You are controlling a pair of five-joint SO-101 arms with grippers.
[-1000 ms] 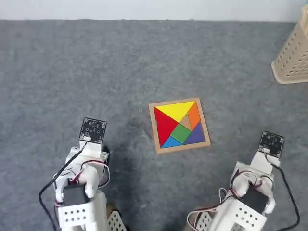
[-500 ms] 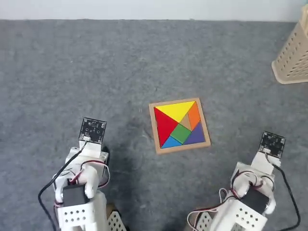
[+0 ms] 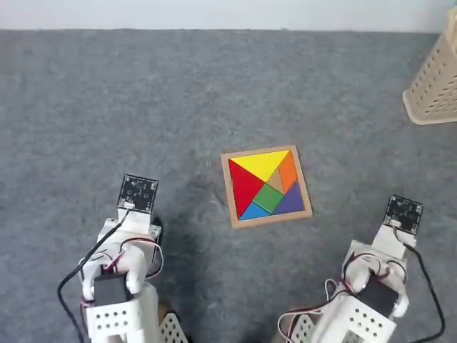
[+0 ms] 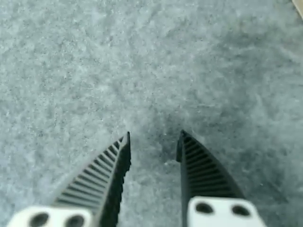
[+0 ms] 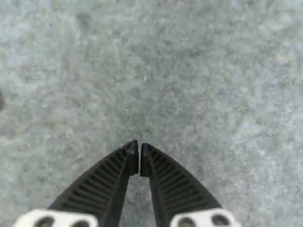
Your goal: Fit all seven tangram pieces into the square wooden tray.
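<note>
The filled tray (image 3: 228, 191) lies well apart, between the empty, parted left pincer (image 4: 154, 137) and the empty, closed right pincer (image 5: 139, 144).

Illumination was even, diffuse and moderately bright across the grey mat (image 3: 143, 100). A broad, soft-edged shadow darkened the mat left of the tray (image 3: 304, 182), toward the near side. Shadows elsewhere were faint.
</note>
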